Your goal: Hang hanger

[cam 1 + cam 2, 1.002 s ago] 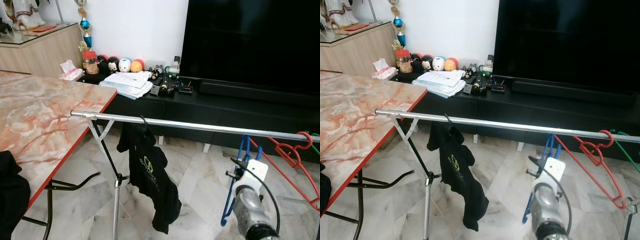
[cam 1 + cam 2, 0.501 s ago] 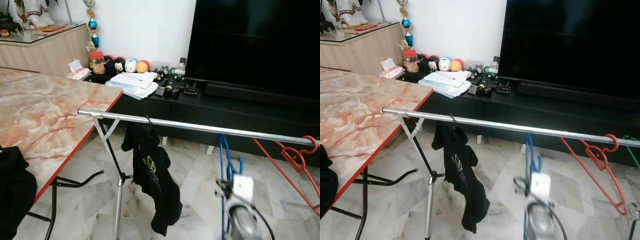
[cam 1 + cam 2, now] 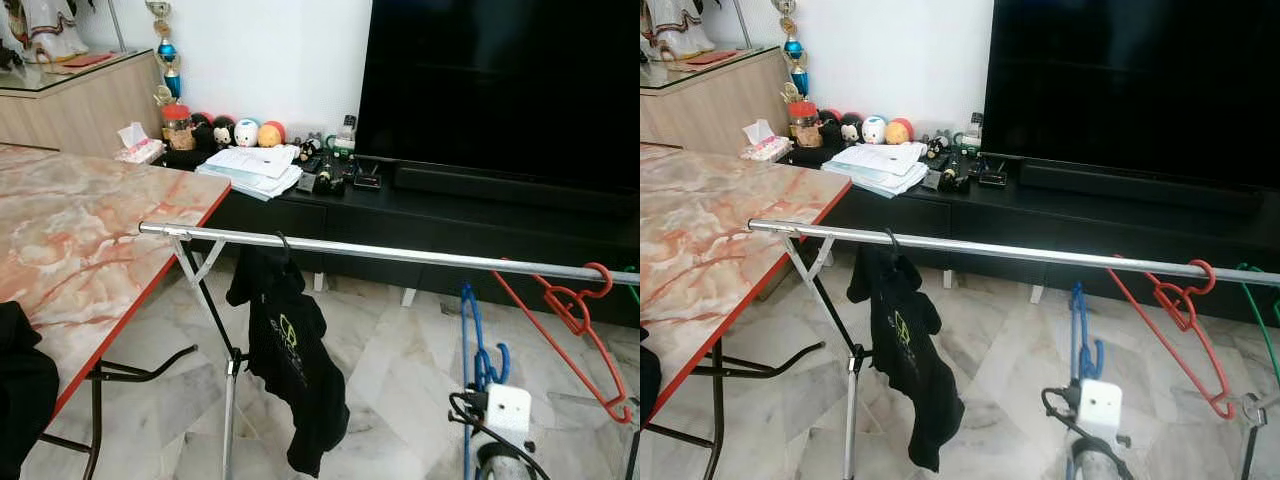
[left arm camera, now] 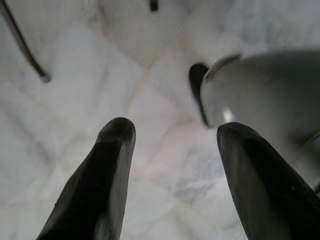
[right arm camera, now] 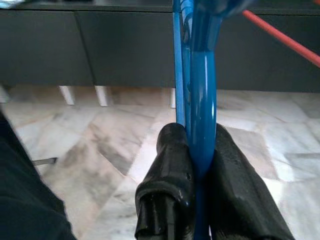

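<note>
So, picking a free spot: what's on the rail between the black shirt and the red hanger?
Bare rail between black shirt and red hanger, in both eye views.

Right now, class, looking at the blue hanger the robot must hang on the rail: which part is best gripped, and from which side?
Grip the blue hanger on its shoulder by the neck, coming from below, as the right hand does: its fingers are shut flat on that thin bar. This leaves a shoulder end at the top and the hook lower down, just above the fingers, beside the red hanger.

Glossy blue plastic hanger; polished metal rail; matt black cloth shirt; glossy marble-look tabletop; smooth black rubbery fingers.
</note>
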Controlling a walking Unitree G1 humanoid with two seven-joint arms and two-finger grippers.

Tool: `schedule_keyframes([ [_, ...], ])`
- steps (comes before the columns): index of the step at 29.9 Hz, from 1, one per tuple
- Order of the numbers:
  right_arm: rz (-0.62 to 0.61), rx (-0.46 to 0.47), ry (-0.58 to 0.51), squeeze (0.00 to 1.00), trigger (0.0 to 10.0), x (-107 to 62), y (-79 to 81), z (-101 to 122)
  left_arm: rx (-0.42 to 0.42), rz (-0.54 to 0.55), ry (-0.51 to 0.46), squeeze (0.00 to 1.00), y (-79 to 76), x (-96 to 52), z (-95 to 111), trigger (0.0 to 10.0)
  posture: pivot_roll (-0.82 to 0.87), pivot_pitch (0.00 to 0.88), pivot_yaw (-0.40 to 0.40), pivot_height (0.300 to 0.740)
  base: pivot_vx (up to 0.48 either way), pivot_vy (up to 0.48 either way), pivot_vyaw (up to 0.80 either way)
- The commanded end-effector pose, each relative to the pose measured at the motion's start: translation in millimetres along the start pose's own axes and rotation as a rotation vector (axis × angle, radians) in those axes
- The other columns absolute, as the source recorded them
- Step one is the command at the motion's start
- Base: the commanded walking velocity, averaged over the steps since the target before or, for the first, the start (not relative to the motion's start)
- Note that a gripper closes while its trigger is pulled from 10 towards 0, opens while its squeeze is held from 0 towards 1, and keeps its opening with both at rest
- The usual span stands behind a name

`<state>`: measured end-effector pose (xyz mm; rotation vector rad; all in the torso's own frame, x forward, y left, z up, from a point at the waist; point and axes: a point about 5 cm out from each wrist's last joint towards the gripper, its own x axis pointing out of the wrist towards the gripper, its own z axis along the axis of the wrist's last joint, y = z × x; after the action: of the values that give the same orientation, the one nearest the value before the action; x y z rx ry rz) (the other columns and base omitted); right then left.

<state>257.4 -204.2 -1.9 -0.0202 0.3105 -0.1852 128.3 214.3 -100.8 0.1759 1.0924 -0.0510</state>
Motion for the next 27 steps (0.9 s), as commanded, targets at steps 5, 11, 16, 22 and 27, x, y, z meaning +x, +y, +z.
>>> schedule_keyframes([
  [5, -0.006, 0.002, -0.015, 0.0, 10.0, 3.6, 3.1, 7.4, 0.007, 0.003, 0.008, 0.0, -4.2, 2.0, 5.7, 10.0, 0.08, 0.0, -0.023, 0.74, 0.287, 0.0, 0.0],
  [11, -0.023, 0.014, -0.014, 0.0, 10.0, 5.8, 1.4, 9.6, 0.019, -0.015, 0.017, 0.0, -9.0, 2.3, 4.5, 10.0, 0.08, 0.0, -0.028, 0.74, 0.137, 0.0, 0.0],
  [16, -0.036, 0.029, -0.017, 0.0, 10.0, 7.5, 0.7, 12.0, 0.01, -0.019, 0.018, 0.0, -10.8, 2.1, 2.6, 10.0, 0.08, 0.0, -0.028, 0.74, 0.0, 0.0, 0.0],
  [22, -0.051, 0.034, -0.045, 0.0, 10.0, 12.8, -0.4, 21.7, 0.012, -0.013, 0.027, 0.0, -2.1, -0.6, -5.6, 10.0, 0.08, 0.0, -0.026, 0.74, 0.0, 0.0, 0.0],
  [27, -0.069, 0.042, -0.066, 0.0, 10.0, 22.8, -2.7, 36.6, 0.008, 0.0, 0.04, 0.0, 10.8, -4.9, -16.3, 10.0, 0.08, 0.0, -0.024, 0.74, 0.0, 0.0, 0.0],
])
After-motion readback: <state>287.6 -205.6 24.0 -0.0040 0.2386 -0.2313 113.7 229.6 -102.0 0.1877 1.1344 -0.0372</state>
